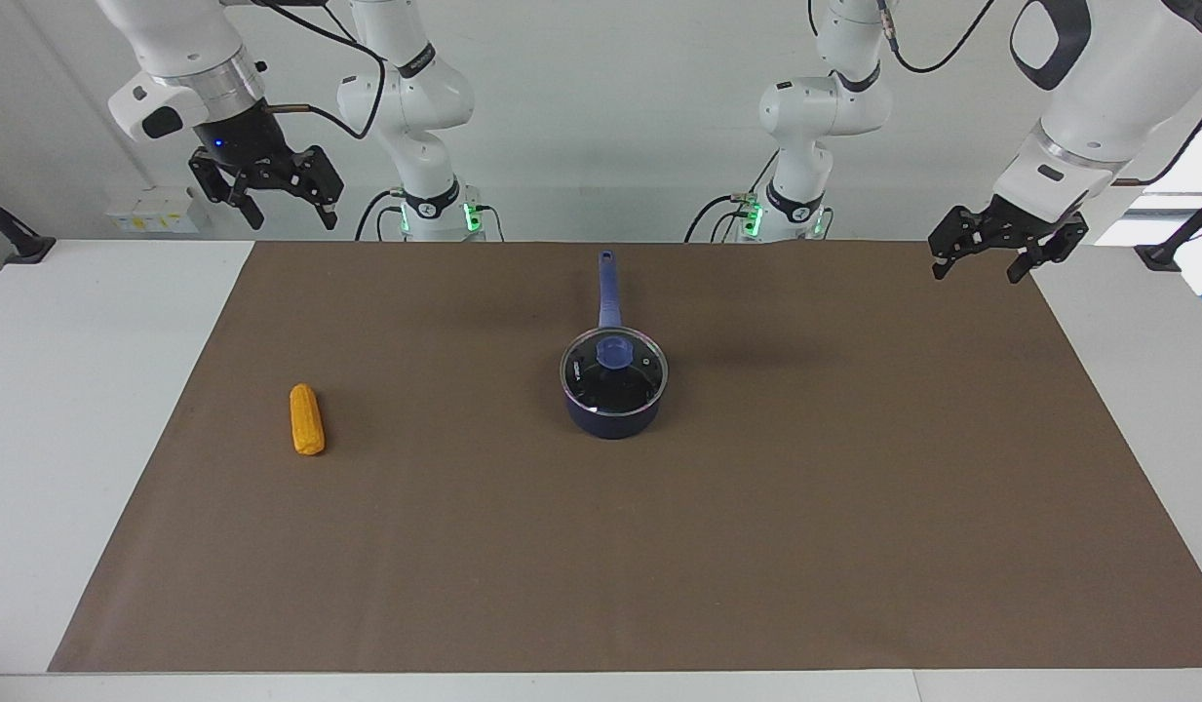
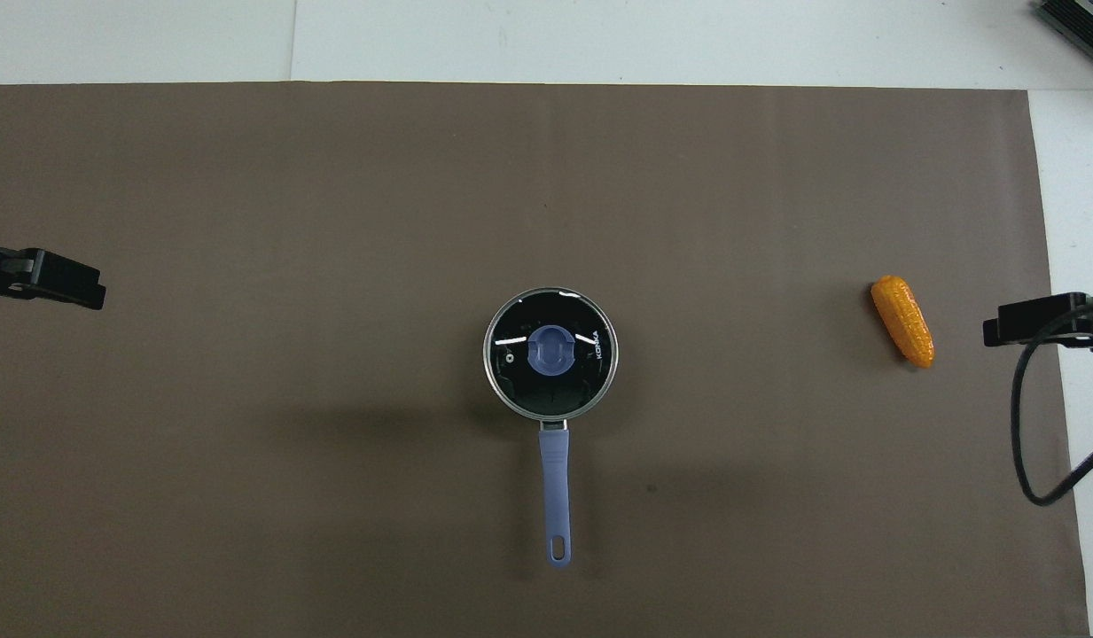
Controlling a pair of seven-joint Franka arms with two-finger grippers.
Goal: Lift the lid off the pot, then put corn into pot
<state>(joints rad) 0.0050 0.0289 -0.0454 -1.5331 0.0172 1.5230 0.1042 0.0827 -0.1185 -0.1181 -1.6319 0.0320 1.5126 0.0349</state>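
The navy pot stands at the middle of the brown mat, its long blue handle pointing toward the robots. The glass lid with its blue knob sits shut on the pot; it also shows in the overhead view. The corn lies on the mat toward the right arm's end, also seen from overhead. My right gripper hangs open and empty, raised over the mat's edge at that end. My left gripper hangs open and empty, raised over the mat's edge at its own end.
The brown mat covers most of the white table. A black cable hangs from the right arm over the mat's edge beside the corn. Black stands sit at both ends of the table.
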